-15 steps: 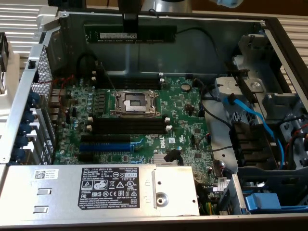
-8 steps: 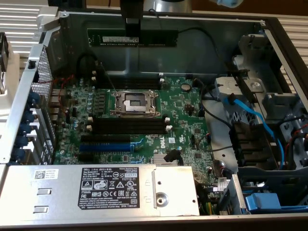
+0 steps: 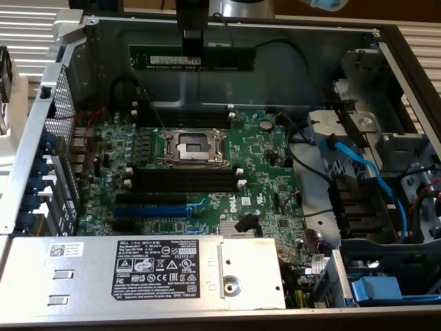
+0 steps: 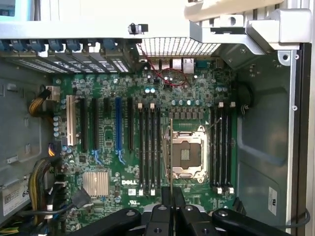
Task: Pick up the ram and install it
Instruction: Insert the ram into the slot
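**Ram Gripped Above the Open Case**

Exterior view: the frame edge cut off the gripper (image 3: 193, 49), so only its dark fingers showed, closed narrowly on the middle of the ram (image 3: 227, 58). The stick hung level in front of the far wall of the computer case (image 3: 303, 83), above the motherboard (image 3: 269, 152) and clear of it. The print on its white label was too small to read. Inside the case lay the motherboard with its CPU socket (image 3: 193, 147). The power supply (image 3: 255, 276) carried a black label headed "DELL"; its finer lines were illegible. A blue cable (image 3: 365, 172) partly hid the drive bay.

Wrist view: the gripper (image 4: 171, 199) held the ram (image 4: 171, 147) edge-on, a thin strip lined up just beside the CPU socket (image 4: 187, 155). Its height over the board could not be judged. Black memory slots (image 4: 147, 147) ran alongside, with the blue expansion slot (image 4: 118, 128) beyond them. A white "DELL" logo (image 4: 129, 182) was readable on the board.
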You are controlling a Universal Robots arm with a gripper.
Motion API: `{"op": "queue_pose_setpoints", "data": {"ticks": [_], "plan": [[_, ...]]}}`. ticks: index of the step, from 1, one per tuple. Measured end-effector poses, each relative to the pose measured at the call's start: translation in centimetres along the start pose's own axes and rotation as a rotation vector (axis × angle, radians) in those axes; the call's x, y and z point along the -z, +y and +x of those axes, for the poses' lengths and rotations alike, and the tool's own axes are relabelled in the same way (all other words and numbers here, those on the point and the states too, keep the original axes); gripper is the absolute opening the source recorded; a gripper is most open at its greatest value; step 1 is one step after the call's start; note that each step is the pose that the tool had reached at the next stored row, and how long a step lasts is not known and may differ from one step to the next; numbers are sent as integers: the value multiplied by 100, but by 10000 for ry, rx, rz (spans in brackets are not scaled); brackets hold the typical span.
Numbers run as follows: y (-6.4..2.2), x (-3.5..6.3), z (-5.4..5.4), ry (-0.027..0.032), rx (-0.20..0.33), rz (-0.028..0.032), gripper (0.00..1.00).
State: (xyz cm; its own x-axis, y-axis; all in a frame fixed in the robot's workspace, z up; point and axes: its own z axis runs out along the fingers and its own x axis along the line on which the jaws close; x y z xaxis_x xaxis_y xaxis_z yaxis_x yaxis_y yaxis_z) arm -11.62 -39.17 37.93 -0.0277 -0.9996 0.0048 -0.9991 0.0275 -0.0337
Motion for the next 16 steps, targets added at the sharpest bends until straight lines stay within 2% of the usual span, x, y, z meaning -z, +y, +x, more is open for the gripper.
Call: {"op": "queue_pose_setpoints", "data": {"ticks": [2,6,8,10,16], "plan": [[-15,-20,-5,26,0,-41,12],[-18,-34,-2,29,-2,-50,12],[-19,-39,26,20,0,-52,12],[-20,-47,73,-21,-2,-52,12],[-20,-47,92,-24,-2,-54,12]]}}
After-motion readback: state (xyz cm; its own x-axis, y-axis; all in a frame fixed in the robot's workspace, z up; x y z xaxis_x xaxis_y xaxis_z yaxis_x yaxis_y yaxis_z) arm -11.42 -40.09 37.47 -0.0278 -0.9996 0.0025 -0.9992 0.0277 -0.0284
